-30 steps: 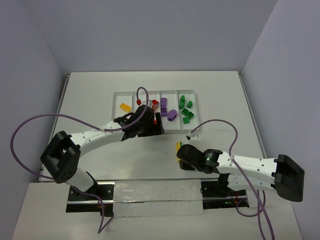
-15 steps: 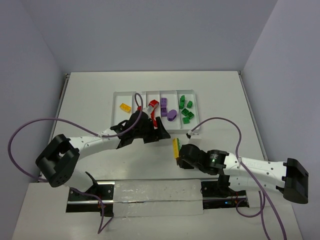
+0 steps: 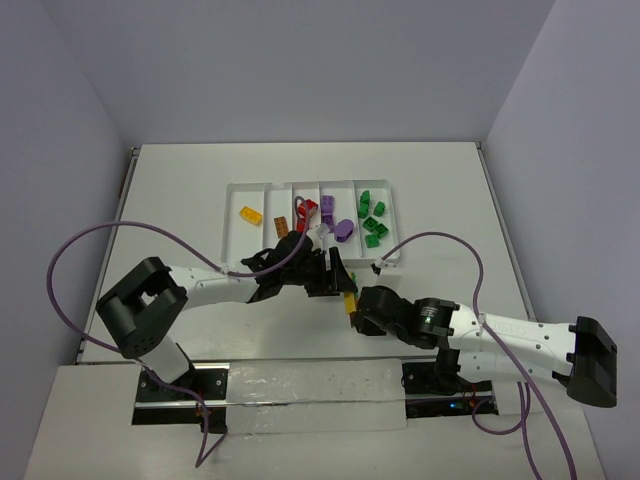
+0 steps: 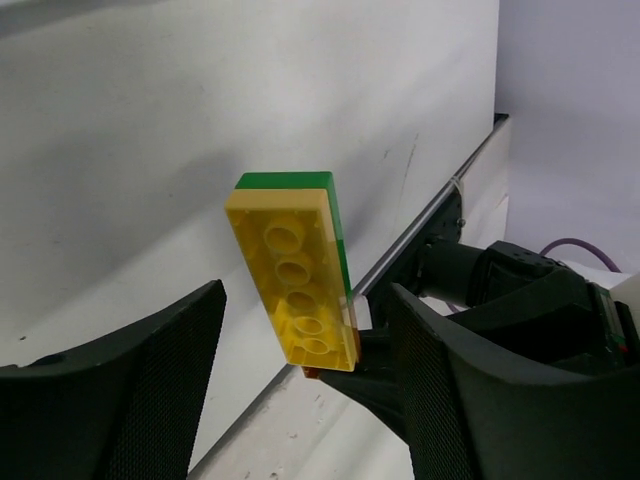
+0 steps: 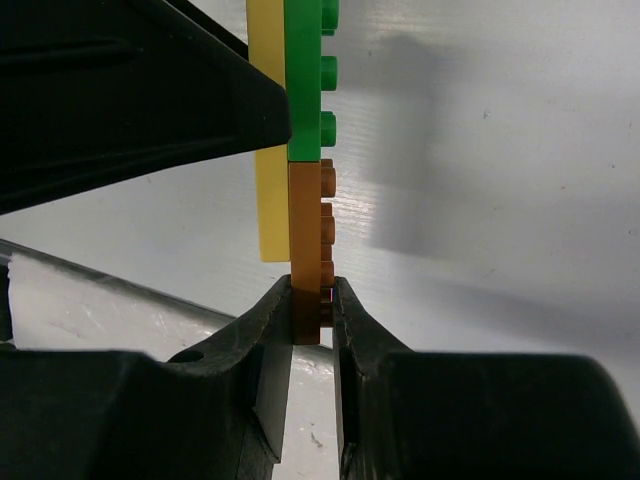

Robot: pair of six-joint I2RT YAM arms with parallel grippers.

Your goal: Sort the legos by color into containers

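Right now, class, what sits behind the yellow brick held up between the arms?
Stuck to the back of the yellow brick are a green brick and an orange-brown brick. The right gripper pinches the orange-brown one, hiding its lower end.

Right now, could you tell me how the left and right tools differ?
The right tool is clamped on the orange-brown brick; the left tool stands open. The right tool holds the stack, while the left tool only flanks the yellow brick, with gaps showing. Both are at the same stack.
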